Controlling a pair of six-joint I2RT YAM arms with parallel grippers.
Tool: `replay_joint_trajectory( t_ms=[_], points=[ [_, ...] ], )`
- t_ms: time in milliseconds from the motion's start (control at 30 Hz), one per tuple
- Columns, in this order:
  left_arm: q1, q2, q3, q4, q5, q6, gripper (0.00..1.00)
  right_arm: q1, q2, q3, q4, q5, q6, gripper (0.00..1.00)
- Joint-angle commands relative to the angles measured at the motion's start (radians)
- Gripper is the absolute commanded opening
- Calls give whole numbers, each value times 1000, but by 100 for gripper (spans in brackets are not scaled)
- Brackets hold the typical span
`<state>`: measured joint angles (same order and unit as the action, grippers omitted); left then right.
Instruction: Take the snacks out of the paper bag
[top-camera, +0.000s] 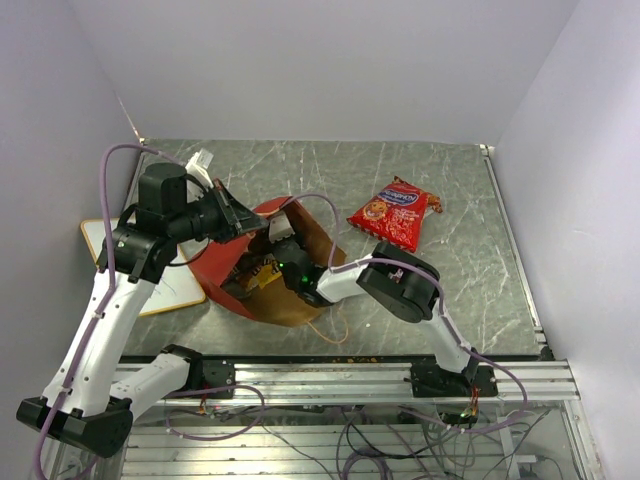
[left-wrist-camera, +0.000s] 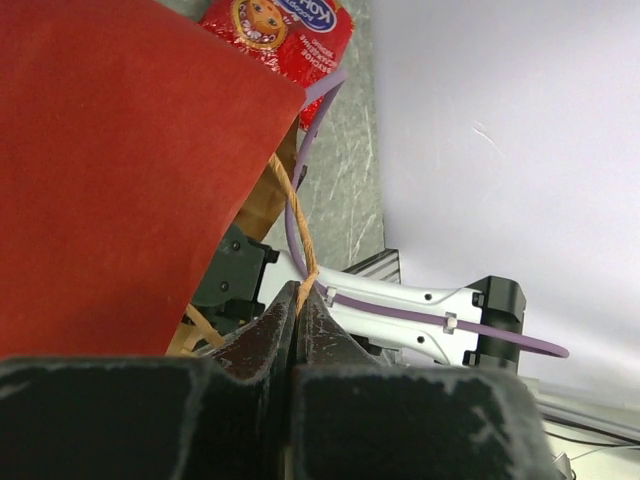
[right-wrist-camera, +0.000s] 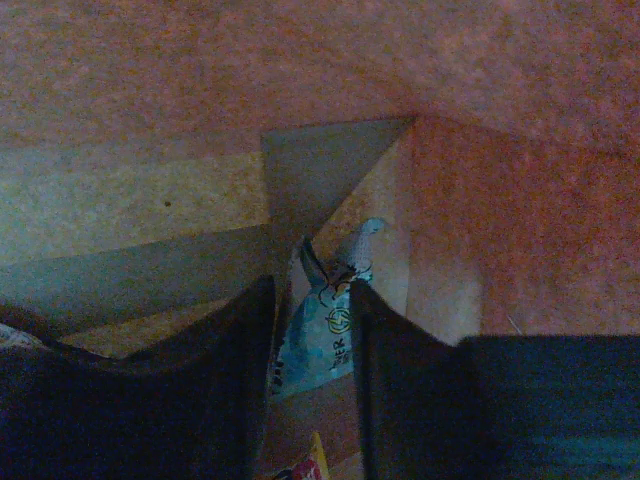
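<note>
Pale, plain walls (top-camera: 330, 60) closed in the scene on three sides. The bench (top-camera: 470, 290) between them was grey stone-patterned sheet with light veins, edged by a metal rail at 6 o'clock.

The paper bag (top-camera: 212, 270) lay on its side left of centre, red panel outward and brown kraft inside, its mouth turned toward 3 o'clock. A wood-framed whiteboard (top-camera: 95, 235) lay at its 9 o'clock, partly under the left arm.

The red chip bag (top-camera: 392, 213) lay flat on the bench at about 2 o'clock from the paper bag, well apart from both grippers. It carried a blue logo with white lettering too small to read, and a round yellow-orange picture beside it.

The left gripper (left-wrist-camera: 297, 300) sat at the bag's upper rim, toward 12 o'clock, its jaws pressed together on the thin looped handle (left-wrist-camera: 300, 235).

The right gripper (right-wrist-camera: 312, 290) reached into the bag's mouth from 4 o'clock. Its two fingers stood either side of a pale blue packet (right-wrist-camera: 322, 340) lying in the bag's far corner. Whether they pinched it or only flanked it could not be told. The packet's dark print was too dim to read.

A yellow and red packet corner (right-wrist-camera: 305, 468) showed at 6 o'clock in the wrist view.
</note>
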<state>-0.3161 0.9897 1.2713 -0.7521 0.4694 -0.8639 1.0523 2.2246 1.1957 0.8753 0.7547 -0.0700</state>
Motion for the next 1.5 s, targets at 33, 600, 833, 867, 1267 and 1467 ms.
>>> replay_joint_trajectory(
  t_ms=[33,600,833,867,1267,1467],
  points=[
    [0,-15,45,-73,-42,29,7,-12,-13,12,-62,-112,-56,21],
    [2,-2,39,-59,-70,40,7,37,-331,-285,22,-499,-62,0],
    [2,14,64,-46,-62,45,7,74,-469,-355,-22,-545,7,0],
    [2,15,66,-42,-61,47,7,81,-491,-365,-33,-551,16,0],
    [3,36,32,20,-62,50,7,121,-871,-485,-478,-654,102,0],
    [3,64,46,-25,-104,124,7,133,-1087,-464,-777,-667,101,0]
  ],
)
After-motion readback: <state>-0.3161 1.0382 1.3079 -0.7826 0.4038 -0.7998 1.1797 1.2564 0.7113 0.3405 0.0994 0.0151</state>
